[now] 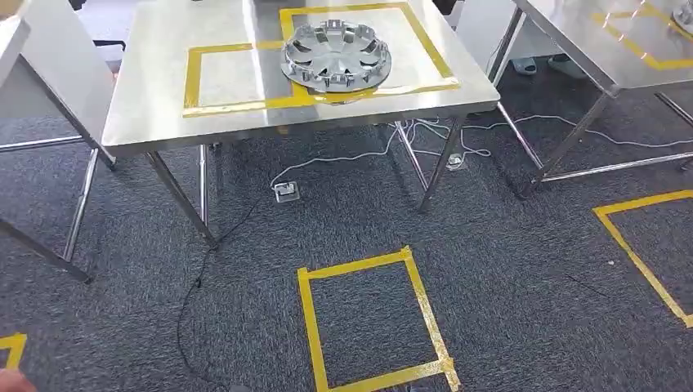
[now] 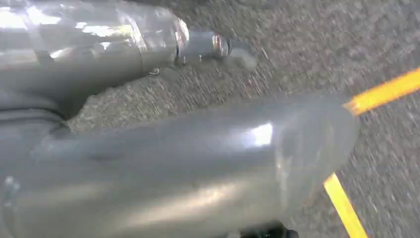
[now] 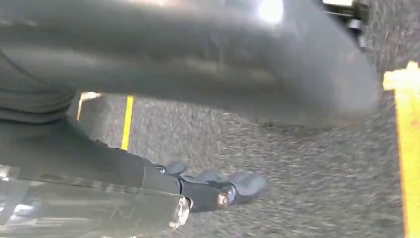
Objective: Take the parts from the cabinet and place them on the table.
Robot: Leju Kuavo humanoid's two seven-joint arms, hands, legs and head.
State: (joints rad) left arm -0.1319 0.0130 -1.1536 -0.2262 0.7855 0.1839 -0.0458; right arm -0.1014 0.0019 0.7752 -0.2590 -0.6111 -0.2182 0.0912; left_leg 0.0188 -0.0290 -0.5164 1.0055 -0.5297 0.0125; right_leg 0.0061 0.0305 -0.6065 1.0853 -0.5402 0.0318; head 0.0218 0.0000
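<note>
Silver hubcap point(image 1: 336, 55) laid on steel bench point(image 1: 163, 122) inside yellow tape square point(image 1: 193, 77), left hand point(image 2: 163, 168) and right hand point(image 3: 198, 59) hung over carpet, fingers point(image 3: 233, 188) spread, nothing held

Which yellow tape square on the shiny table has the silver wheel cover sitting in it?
The far right square on the near table. The silver wheel cover sits inside it, overlapping its front tape line, while the smaller square to its left is bare.
</note>
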